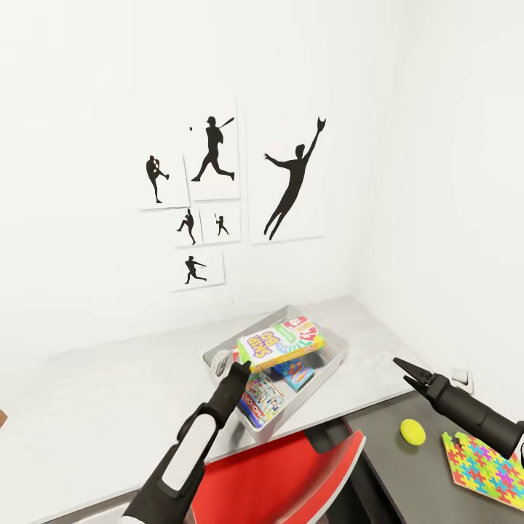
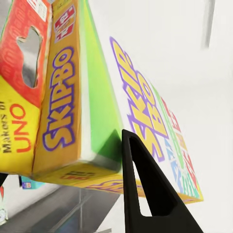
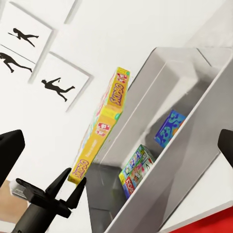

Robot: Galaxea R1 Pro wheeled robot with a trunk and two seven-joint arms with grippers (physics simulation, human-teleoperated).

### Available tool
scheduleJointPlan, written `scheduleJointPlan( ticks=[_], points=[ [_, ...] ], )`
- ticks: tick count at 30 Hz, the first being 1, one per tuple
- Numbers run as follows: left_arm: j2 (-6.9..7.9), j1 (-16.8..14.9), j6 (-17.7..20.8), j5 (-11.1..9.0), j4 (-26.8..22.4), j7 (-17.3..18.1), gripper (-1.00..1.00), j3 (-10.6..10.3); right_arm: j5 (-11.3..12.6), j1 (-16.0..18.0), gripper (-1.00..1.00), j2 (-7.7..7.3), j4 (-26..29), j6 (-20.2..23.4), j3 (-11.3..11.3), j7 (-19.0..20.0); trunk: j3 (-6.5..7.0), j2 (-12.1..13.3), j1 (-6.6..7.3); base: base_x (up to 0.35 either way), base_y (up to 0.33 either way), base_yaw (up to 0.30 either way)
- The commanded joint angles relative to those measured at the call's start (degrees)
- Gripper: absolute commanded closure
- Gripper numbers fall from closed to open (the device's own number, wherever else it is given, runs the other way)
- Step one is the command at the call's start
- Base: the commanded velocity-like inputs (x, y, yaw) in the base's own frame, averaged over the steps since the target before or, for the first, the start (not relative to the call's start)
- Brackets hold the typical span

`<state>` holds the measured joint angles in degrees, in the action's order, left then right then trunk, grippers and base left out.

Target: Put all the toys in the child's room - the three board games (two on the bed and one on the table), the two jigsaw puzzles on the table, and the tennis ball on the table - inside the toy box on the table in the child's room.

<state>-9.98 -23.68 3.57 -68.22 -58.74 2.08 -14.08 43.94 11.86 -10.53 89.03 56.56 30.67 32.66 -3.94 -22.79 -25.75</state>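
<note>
My left gripper [image 1: 244, 366] is shut on the yellow-green-red board game [image 1: 281, 342], holding it by one end, tilted, just over the light grey toy box [image 1: 331, 364] on the table [image 1: 109, 407]. One left finger [image 2: 148, 189] lies against the game's printed cover [image 2: 145, 111]. Two more board games [image 1: 263, 399] [image 1: 295, 375] lie inside the box. The right wrist view looks across at that held game [image 3: 99, 131] and the left gripper [image 3: 70, 180]. My right gripper [image 1: 402, 365] hangs open to the right of the box, its fingers [image 3: 10, 150] wide apart. A tennis ball [image 1: 412, 431] and a jigsaw puzzle [image 1: 484, 466] rest on the dark lower section.
A red chair [image 1: 291, 480] stands against the table's front edge, below the toy box. White walls close off the corner behind and to the right, with baseball silhouette pictures [image 1: 218, 182] on the back wall. A wall socket [image 1: 461, 377] sits near my right gripper.
</note>
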Motion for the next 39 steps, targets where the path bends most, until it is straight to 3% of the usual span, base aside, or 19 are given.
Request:
scheduleJointPlan(
  ticks=[1,8,31,32,39],
  points=[
    [-0.01,0.49,0.27,-0.59,-0.90,-1.33,1.00,0.03,-0.26,0.06,-1.00,0.03,0.00,0.30,0.09,0.34,-0.13,-0.13,-0.04,0.000,0.000,0.000],
    [-0.01,1.41,0.27,-0.59,-2.54,-4.55,1.00,0.01,-0.26,0.07,-1.00,0.03,0.00,0.30,0.07,0.38,-0.13,-0.13,-0.04,0.000,0.000,0.000],
    [-0.01,1.70,0.13,-0.51,-5.87,-6.74,1.00,-0.25,-0.29,0.10,-1.00,0.08,0.00,0.30,0.00,0.21,-0.13,-0.13,-0.04,0.000,0.000,0.000],
    [-0.01,1.73,0.13,-0.51,-5.93,-6.74,-1.00,-0.25,-0.28,0.10,-1.00,0.08,0.00,0.30,0.00,0.24,-0.13,-0.13,-0.04,0.000,0.000,0.000],
    [-0.01,1.88,0.13,-0.51,-6.04,-6.74,-1.00,-0.25,-0.29,0.10,-1.00,0.08,0.00,0.30,0.00,0.29,-0.13,-0.13,-0.04,0.000,0.000,0.000]
  ],
)
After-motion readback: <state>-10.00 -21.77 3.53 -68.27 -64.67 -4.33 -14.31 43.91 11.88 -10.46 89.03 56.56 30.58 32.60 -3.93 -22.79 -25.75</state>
